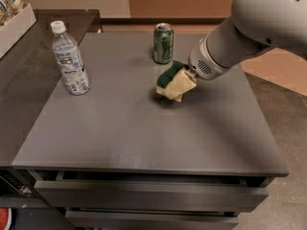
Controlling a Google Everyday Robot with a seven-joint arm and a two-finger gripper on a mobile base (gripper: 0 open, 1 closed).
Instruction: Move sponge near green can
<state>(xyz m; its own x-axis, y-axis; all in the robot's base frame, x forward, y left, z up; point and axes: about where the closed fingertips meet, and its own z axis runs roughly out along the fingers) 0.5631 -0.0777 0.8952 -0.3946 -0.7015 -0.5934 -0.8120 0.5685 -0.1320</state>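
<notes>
Grey bench (120, 128): sponge in transit, can close by.
My claw (186, 78) holds the sponge (175, 85) tilted just above the bench. The green can (163, 43) stands near, beyond and slightly left of the sponge's green end.

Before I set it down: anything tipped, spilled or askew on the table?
Nothing is spilled or damaged. The green can and the water bottle stand upright. Only the sponge is askew: it is tilted in the gripper, just in front of the can, not flat on the table.
</notes>
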